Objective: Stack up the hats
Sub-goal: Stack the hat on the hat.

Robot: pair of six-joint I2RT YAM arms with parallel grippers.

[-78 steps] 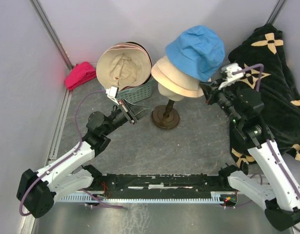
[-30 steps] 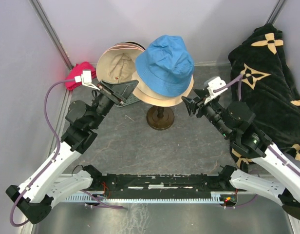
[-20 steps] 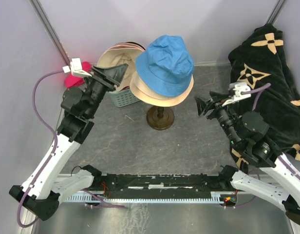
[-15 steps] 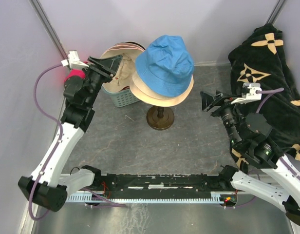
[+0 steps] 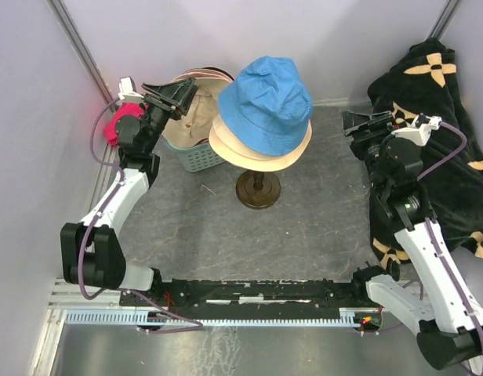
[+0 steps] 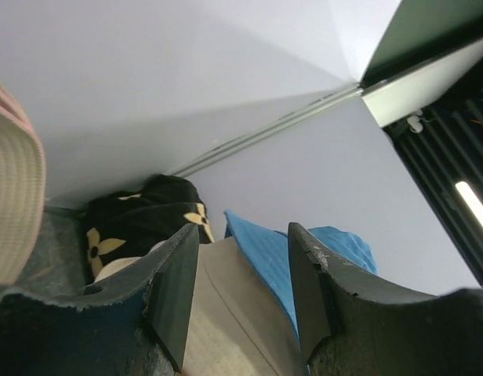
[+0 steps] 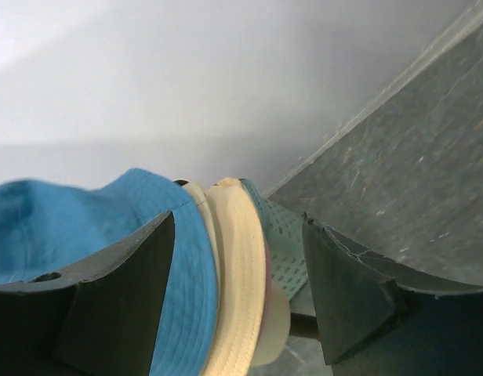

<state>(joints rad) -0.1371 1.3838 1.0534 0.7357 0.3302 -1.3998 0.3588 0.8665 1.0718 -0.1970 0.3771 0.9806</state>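
A blue hat (image 5: 266, 98) sits on top of cream hats (image 5: 253, 153) on a wooden stand (image 5: 257, 191) at the middle back. More hats lie upturned in a teal basket (image 5: 196, 158): a cream one (image 5: 196, 117) with pink and dark rims behind it. My left gripper (image 5: 176, 94) hangs open above the basket, left of the stack, holding nothing. My right gripper (image 5: 365, 124) is open and empty, right of the stack. The left wrist view looks between open fingers (image 6: 176, 298) at the blue hat (image 6: 277, 254) and a cream brim (image 6: 226, 313). The right wrist view shows the blue hat (image 7: 85, 219) over cream brims (image 7: 237, 290).
A large black cloth with beige flower marks (image 5: 439, 117) is heaped at the right wall behind my right arm. A small magenta cloth (image 5: 112, 130) lies in the back left corner. Walls close in at the left, back and right. Grey floor lies in front of the stand.
Both arms have pulled away from the stack: the left one up and back over the basket, the right one back toward the black cloth. Both jaws have widened. The blue hat stays on the stand.
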